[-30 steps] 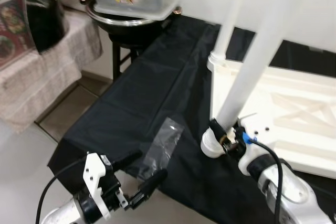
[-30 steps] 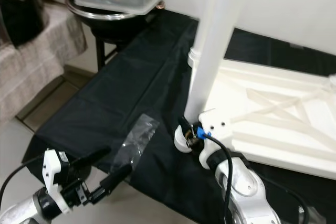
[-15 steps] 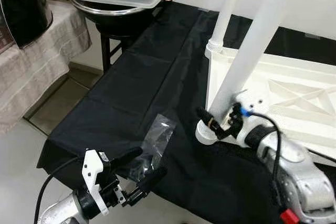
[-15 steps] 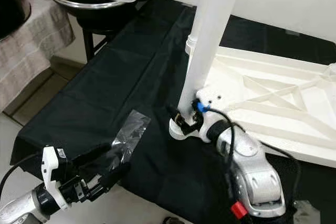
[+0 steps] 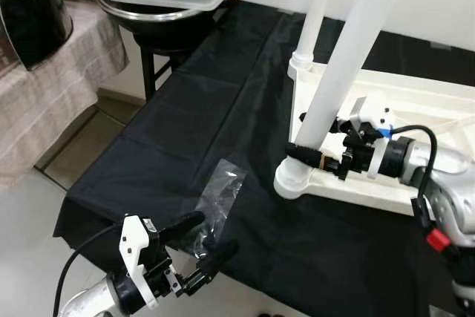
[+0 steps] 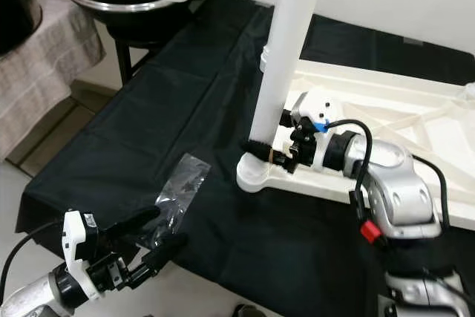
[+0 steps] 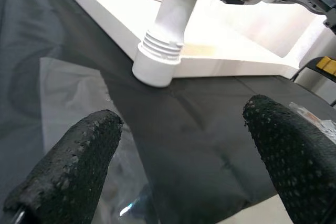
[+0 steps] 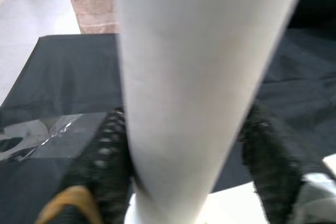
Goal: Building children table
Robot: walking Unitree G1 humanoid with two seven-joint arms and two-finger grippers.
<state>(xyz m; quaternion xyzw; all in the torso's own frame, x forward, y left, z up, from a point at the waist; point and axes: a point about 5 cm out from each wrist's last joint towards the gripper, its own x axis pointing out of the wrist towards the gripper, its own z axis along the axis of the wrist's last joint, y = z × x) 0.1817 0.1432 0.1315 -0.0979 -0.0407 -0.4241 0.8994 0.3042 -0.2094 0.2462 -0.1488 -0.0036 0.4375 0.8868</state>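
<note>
The white plastic children's table [image 5: 415,120] lay upside down on the black sheet [image 5: 200,116] over the tabletop, its ribbed underside up. A smooth round white leg [image 5: 338,72] rose from a ridged collar at the near corner. The right pincer [image 5: 312,155] was clenched around that leg just above the collar. The left pincer [image 5: 202,237] hovered released, fingers wide apart, at 7 o'clock of the leg, above a crinkled clear plastic bag [image 5: 219,194].

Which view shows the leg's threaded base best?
The left wrist view: the ribbed collar of the table leg is close and unobstructed. Both eye views show it small and from above; the right wrist view shows mainly the shaft between the right gripper fingers.
</note>
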